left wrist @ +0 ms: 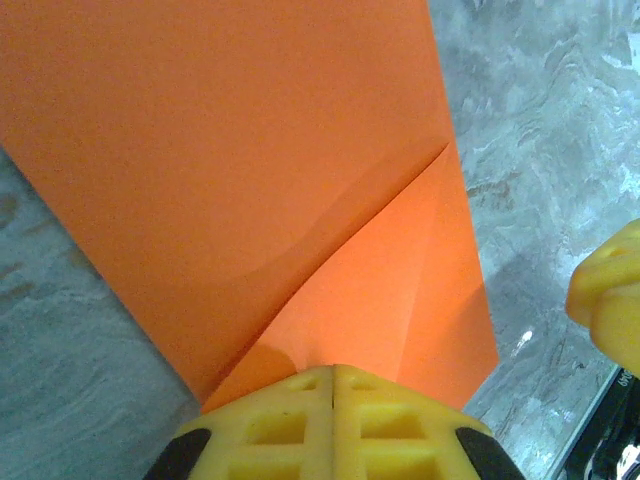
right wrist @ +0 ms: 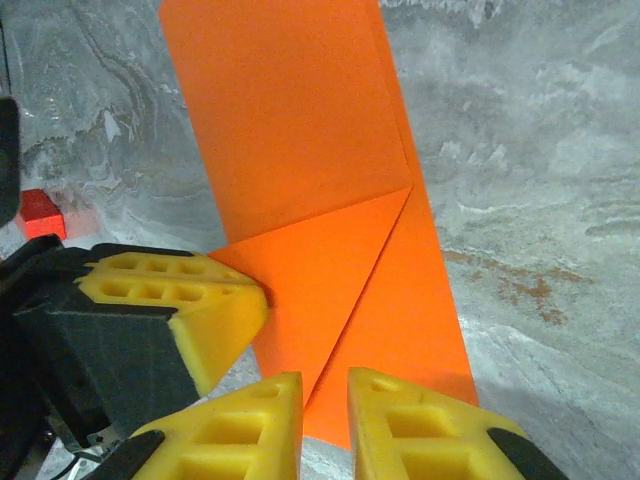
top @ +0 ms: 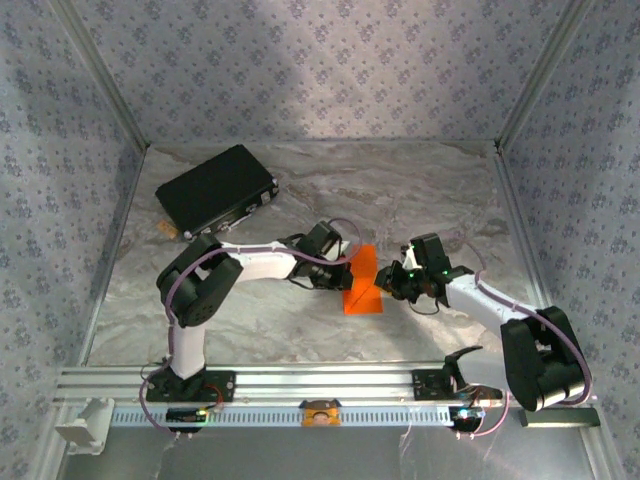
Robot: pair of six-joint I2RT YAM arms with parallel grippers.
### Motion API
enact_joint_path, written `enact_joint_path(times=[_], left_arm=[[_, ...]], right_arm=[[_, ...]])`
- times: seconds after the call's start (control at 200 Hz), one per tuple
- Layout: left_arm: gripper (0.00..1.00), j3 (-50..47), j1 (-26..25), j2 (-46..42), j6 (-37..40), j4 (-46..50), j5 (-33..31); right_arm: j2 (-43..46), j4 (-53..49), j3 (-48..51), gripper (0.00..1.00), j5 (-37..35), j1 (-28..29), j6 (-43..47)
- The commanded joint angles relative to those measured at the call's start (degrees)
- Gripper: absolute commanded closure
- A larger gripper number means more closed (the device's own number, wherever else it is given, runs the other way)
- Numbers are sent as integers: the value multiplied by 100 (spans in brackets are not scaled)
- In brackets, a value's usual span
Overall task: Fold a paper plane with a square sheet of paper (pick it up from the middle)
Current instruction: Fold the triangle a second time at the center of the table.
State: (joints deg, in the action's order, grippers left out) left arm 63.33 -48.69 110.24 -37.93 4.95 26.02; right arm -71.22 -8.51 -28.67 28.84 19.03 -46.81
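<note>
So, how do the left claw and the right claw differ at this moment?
The left claw is shut, its fingers pressed together; the right claw has a narrow gap between its fingers. The left claw reaches the paper from the left side, the right claw from the right side. Both have yellow fingers, and both sit close to the paper's folded corner.

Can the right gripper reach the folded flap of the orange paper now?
Probably yes: the right gripper is at the edge of the orange paper, jaws slightly apart, the folded flap just ahead; the left gripper sits to the side.
</note>
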Motion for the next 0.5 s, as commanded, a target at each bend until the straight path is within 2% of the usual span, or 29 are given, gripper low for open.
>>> enact_joint_path(times=[0.0, 0.21, 0.495], left_arm=[[99, 222, 59, -172, 234, 226, -83], [99, 226, 61, -68, 305, 464, -305], [100, 9, 28, 112, 218, 250, -192]], right_arm=[[65, -201, 81, 79, -132, 70, -131], [100, -230, 100, 73, -194, 211, -196], [-39, -542, 58, 67, -333, 439, -188]])
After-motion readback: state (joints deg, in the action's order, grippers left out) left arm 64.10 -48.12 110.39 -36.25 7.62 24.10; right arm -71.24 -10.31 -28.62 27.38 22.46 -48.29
